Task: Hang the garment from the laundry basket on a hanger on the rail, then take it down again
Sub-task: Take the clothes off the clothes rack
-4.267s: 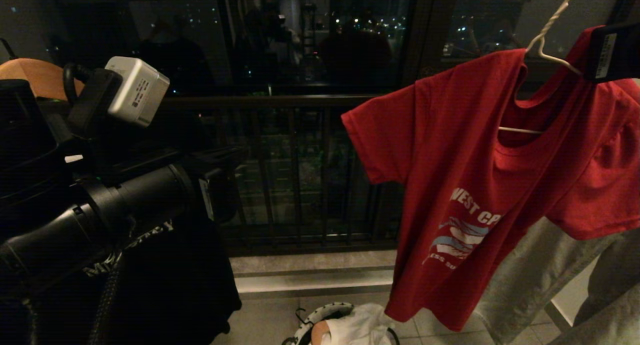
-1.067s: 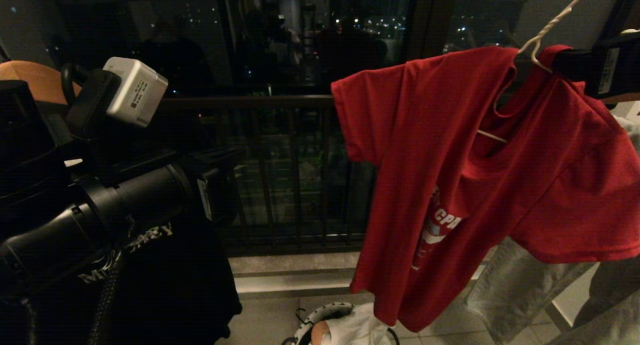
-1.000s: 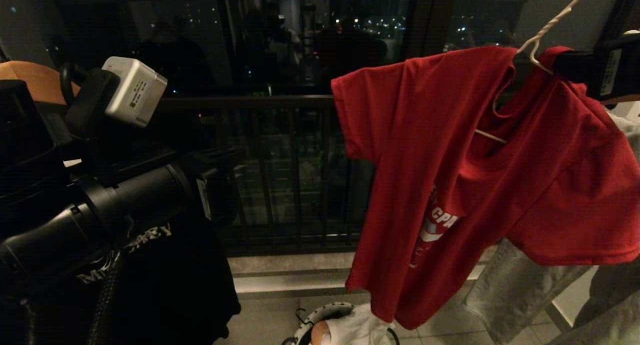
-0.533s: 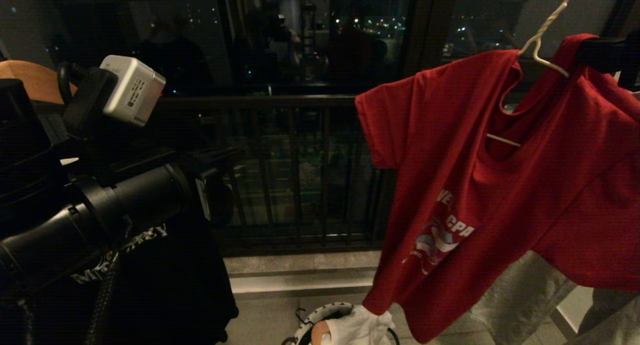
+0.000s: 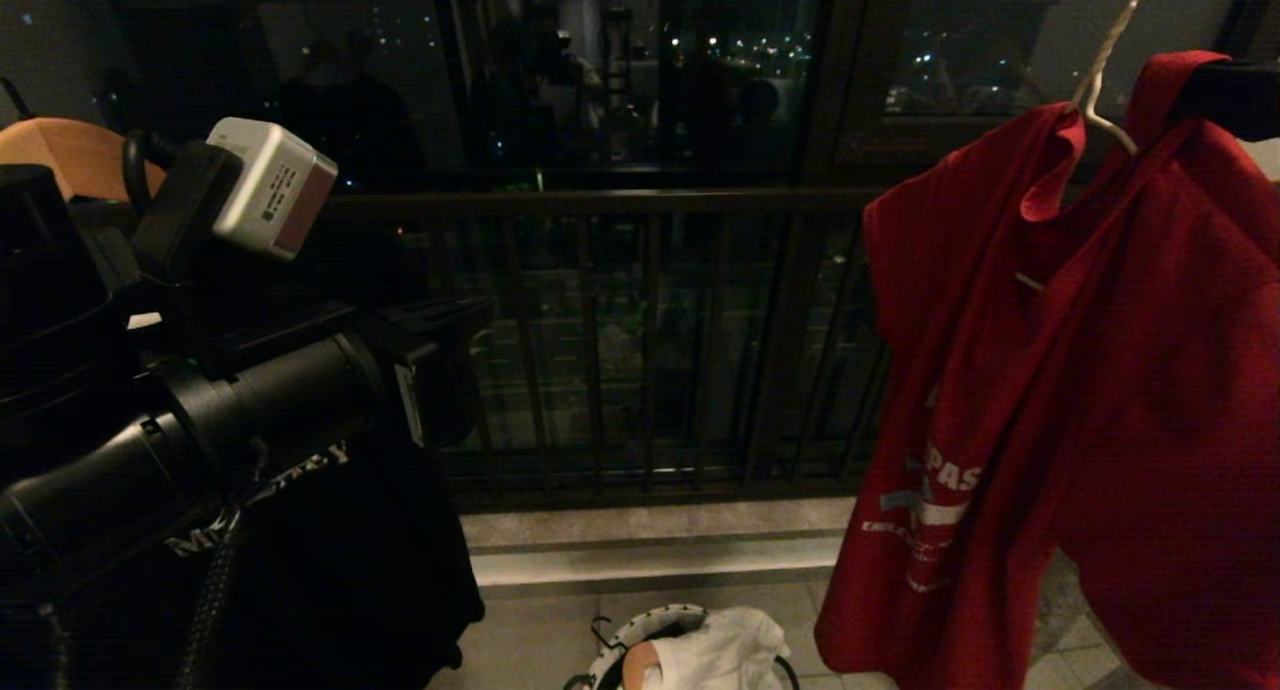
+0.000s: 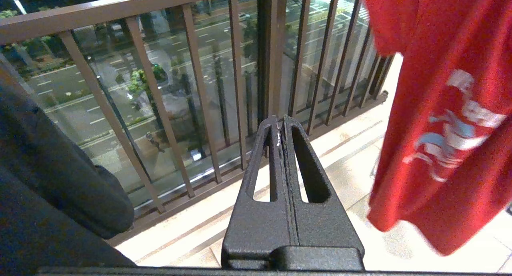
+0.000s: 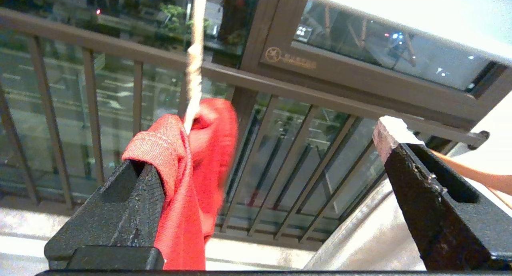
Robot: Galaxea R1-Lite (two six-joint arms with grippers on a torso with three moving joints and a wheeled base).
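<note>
The garment, a red T-shirt [image 5: 1090,390] with white lettering, hangs at the right on the white wire hanger [image 5: 1100,70], bunched and turned nearly edge-on. The hanger's hook runs up out of view, and the rail is out of view. My right gripper [image 7: 264,148] stands wide open beside the hanger's neck [image 7: 195,64]. A fold of the shirt's shoulder [image 7: 176,180] lies draped over one of its fingers [image 7: 120,204], and nothing is gripped between the jaws. That finger [image 5: 1230,95] shows at the head view's top right. My left gripper [image 6: 279,122] is shut and empty, parked at the left. The laundry basket [image 5: 625,645] sits on the floor below.
A white cloth [image 5: 720,650] lies in the basket. A black T-shirt [image 5: 330,560] hangs under my left arm, with a wooden hanger [image 5: 70,150] above it. The balcony railing [image 5: 620,350] runs across ahead. Grey cloth [image 7: 380,236] hangs by the right gripper.
The right gripper has let go and opened wide, drawing off to the right. The red shirt has swung right and turned from spread out to nearly edge-on. The left arm stayed still.
</note>
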